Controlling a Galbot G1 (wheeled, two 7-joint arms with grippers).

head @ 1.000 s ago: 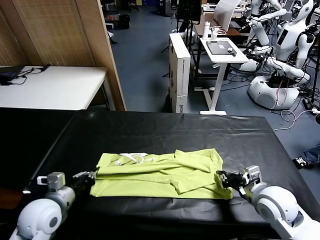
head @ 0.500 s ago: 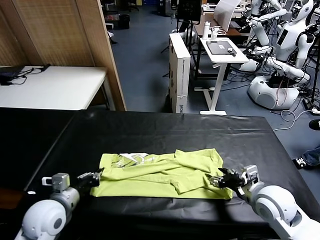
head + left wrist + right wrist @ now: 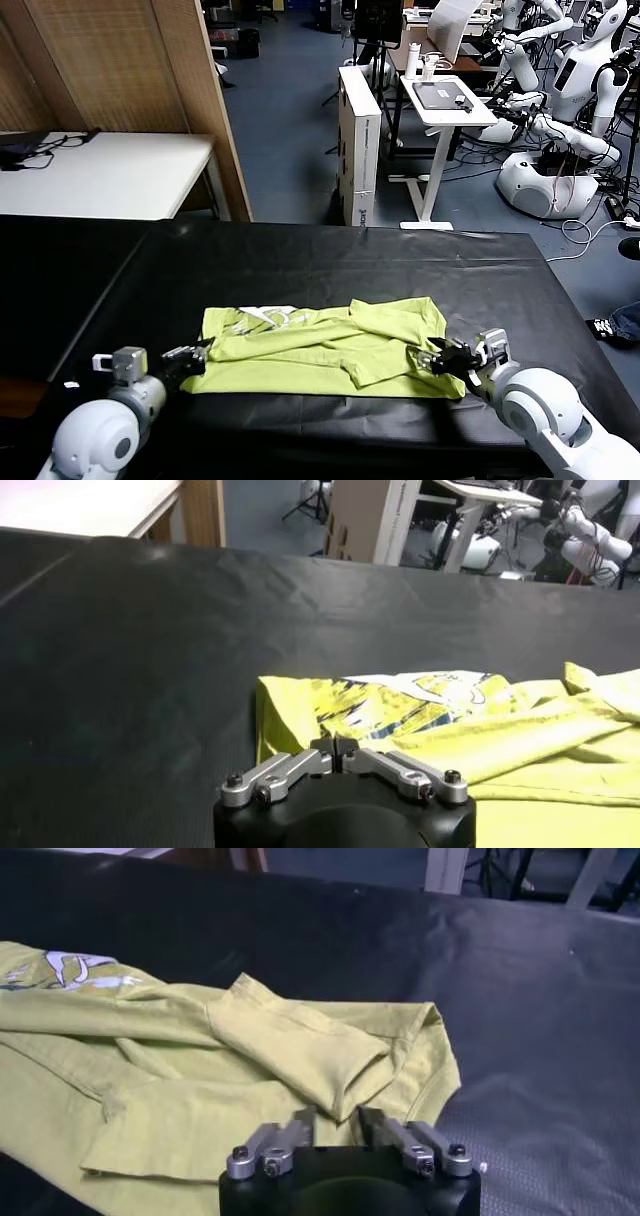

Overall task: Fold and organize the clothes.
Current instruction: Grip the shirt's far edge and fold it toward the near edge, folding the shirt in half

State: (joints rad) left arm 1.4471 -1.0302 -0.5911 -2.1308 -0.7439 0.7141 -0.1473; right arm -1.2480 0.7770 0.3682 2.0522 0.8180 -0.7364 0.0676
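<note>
T-shirt (image 3: 330, 348) (folded, on black table (image 3: 330, 265)) pinched by L end effector (image 3: 197, 354).

Head cam sits high, looks forward and down over the black table (image 3: 330, 270) into the lab behind. Both wrist cams ride low just behind their own fingers, close to the cloth, facing across the table. All three share the green T-shirt (image 3: 325, 350) and tabletop.
</note>
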